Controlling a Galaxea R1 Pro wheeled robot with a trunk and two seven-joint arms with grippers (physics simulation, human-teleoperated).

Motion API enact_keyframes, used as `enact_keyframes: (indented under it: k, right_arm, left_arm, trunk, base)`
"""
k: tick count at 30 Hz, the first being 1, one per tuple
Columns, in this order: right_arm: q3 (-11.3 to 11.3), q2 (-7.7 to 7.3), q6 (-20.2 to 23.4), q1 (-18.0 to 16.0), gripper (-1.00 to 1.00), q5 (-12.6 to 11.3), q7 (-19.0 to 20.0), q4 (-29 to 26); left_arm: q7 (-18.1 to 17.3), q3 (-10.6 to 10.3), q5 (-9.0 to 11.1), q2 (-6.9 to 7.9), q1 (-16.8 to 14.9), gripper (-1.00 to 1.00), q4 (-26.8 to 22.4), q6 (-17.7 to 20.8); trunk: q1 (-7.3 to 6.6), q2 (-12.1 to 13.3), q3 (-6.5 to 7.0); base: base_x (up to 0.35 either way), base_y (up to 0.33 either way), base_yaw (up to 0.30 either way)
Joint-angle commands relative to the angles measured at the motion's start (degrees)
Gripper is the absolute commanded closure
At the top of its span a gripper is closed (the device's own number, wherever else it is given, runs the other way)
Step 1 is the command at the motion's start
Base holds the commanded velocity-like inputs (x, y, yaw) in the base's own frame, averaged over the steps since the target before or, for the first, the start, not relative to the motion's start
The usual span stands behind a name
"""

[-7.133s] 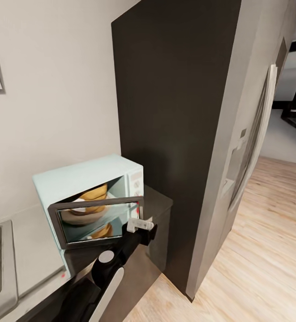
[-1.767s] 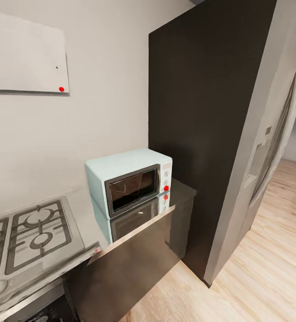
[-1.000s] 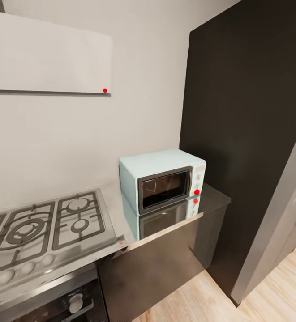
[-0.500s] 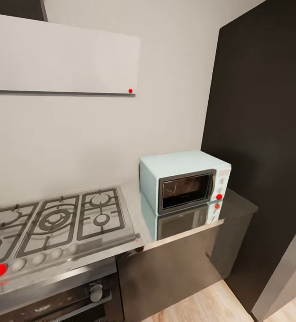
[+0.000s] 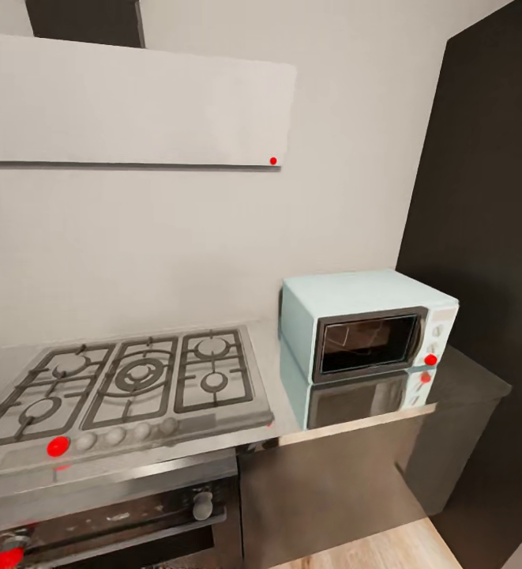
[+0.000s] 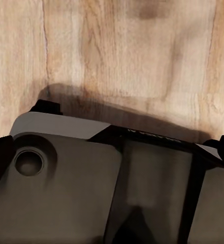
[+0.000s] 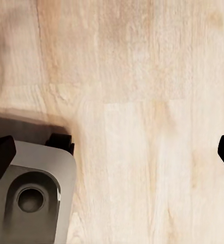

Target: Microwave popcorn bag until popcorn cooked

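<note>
The microwave (image 5: 367, 325) is seen on the steel bench (image 5: 474, 378), door shut, at the bench's right end just beside a gas hob (image 5: 126, 382). An oven (image 5: 110, 518) is set below the hob. Both wrist views are aimed down at wood floor (image 7: 142, 91) — the robot's grey base (image 6: 66, 183) is caught beneath. Black tips of the left tool (image 6: 112, 162) and right tool (image 7: 112, 152) are glimpsed wide apart at the frame edges — nothing is held.
</note>
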Motion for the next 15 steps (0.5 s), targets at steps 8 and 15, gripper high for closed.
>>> enact_keyframes:
  k: [8,15]
  right_arm:
    - [-0.4,-0.04,-0.3,-0.1,-1.00,0.4,0.1,0.2]
    - [-0.4,-0.07,-0.3,-0.1,-1.00,0.4,0.1,0.2]
  left_arm:
    - [0.1,-0.5,0.4,-0.04,0.0,-1.00,0.0,-0.1]
    - [0.1,-0.4,0.4,0.02,0.0,-1.00,0.0,-0.1]
  trunk:
    - [0.01,-0.1,-0.07]
    - [0.01,-0.1,-0.07]
  base:
    - [0.000,0.000,0.248]
    - [0.000,0.000,0.152]
